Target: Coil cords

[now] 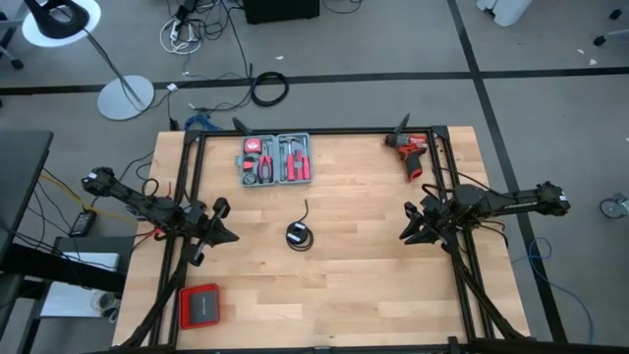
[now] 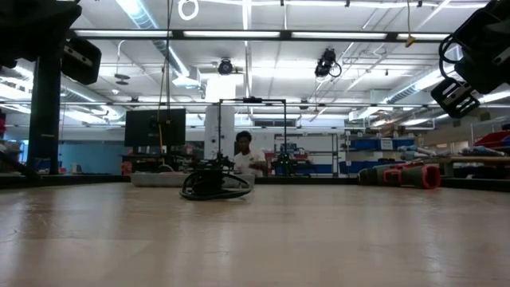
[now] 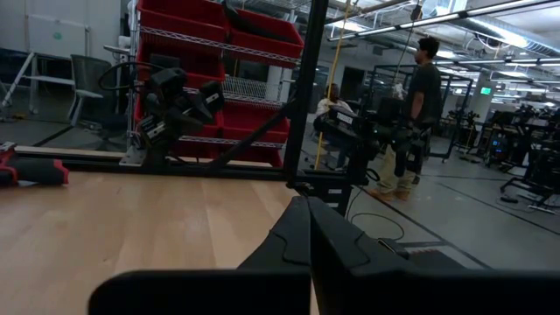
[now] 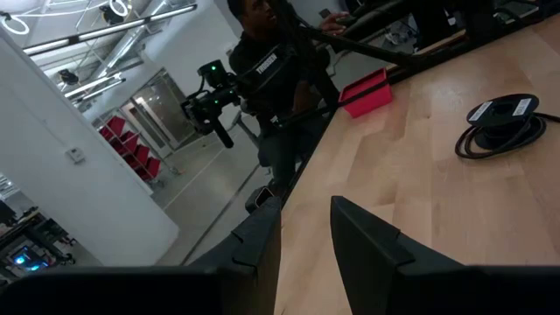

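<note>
The black cord (image 1: 299,235) lies in a small coil on the wooden table (image 1: 344,285) near its middle, with one short tail (image 1: 305,207) running toward the far edge. The coil also shows in the low view (image 2: 213,185) and the right wrist view (image 4: 503,124). My left gripper (image 1: 222,222) hovers shut at the table's left side, its fingers together (image 3: 308,234). At the table's right side my right gripper (image 1: 410,224) hovers open, a gap showing between its fingers (image 4: 306,234). Both point toward the coil and stand well apart from it.
A grey tool case (image 1: 275,159) with red-handled tools lies open at the far left. A red drill (image 1: 412,153) lies at the far right. A red and black box (image 1: 200,306) sits at the near left corner. Bare wood surrounds the coil. People stand in the room beyond.
</note>
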